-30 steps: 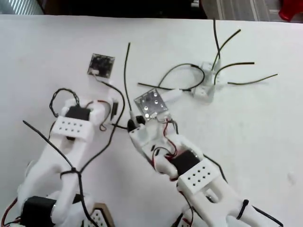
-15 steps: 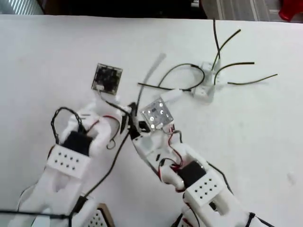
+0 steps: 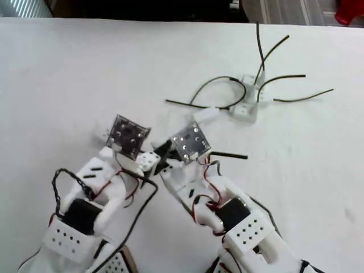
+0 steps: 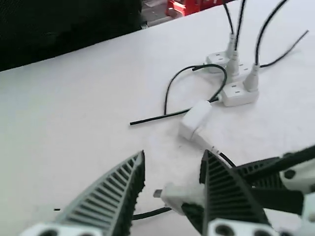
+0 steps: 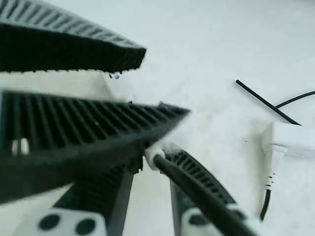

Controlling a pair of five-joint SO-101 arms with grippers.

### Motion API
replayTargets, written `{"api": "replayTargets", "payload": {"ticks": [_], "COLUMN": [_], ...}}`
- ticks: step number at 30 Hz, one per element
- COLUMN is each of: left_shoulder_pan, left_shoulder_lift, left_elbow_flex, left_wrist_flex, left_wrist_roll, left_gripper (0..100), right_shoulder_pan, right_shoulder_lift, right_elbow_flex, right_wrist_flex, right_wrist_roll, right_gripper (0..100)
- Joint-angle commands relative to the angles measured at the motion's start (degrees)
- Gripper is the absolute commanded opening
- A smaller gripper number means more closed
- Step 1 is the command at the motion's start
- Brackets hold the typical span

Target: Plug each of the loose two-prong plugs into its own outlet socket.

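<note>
Plug [image 4: 174, 197] sits between the spread left fingers [image 4: 112, 195].

Left wrist view: partly hidden behind one finger [image 4: 224, 196] of the left gripper [image 4: 174, 156], the near plug [image 4: 178, 195]; prongs too small to count. Both fingers cut off at the lower edge. Cut off at the top edge, the cords [image 4: 235, 19] rising from the outlet block [image 4: 231, 81].

Right wrist view: foreground blurred; seating of the near plug impossible to tell. White block [image 5: 290, 139] cut off at the side edge.

High view: left arm [image 3: 85, 216] and right arm [image 3: 239, 219] cut off at the lower edge. Socket slots too small to tell.
</note>
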Motion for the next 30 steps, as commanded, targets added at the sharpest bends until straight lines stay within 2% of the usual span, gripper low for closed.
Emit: {"api": "replayTargets", "payload": {"ticks": [1, 8, 14, 18, 23, 30], "left_shoulder_pan": [-6.3, -14.7, -21.5, -24.4, -23.8, -18.2], "left_shoulder_lift": [-1.2, 4.6, 24.4, 41.6, 62.5, 82.5], "left_elbow_flex": [-0.3, -0.5, -10.3, -23.1, -39.8, -55.9], "left_wrist_flex": [0.2, 1.7, 2.8, 9.8, 22.7, 31.8], "left_wrist_roll": [-0.4, -0.4, -0.2, 4.2, 9.1, 11.1], "left_gripper": [20, 23, 23, 23, 23, 23], "right_shoulder_pan": [3.6, 9.0, 9.4, 9.5, 9.6, 13.0], "right_shoulder_lift": [-0.8, -0.7, -0.7, -0.7, -0.7, -0.7], "right_elbow_flex": [-0.5, -0.4, 0.7, 0.7, 0.8, 0.8], "right_wrist_flex": [0.1, 0.0, -0.3, -0.3, -0.3, -1.5], "right_wrist_roll": [-0.3, -0.6, -0.6, -0.6, -0.6, -0.4], "right_gripper": [1.6, 1.6, 1.6, 1.6, 1.6, 1.6]}}
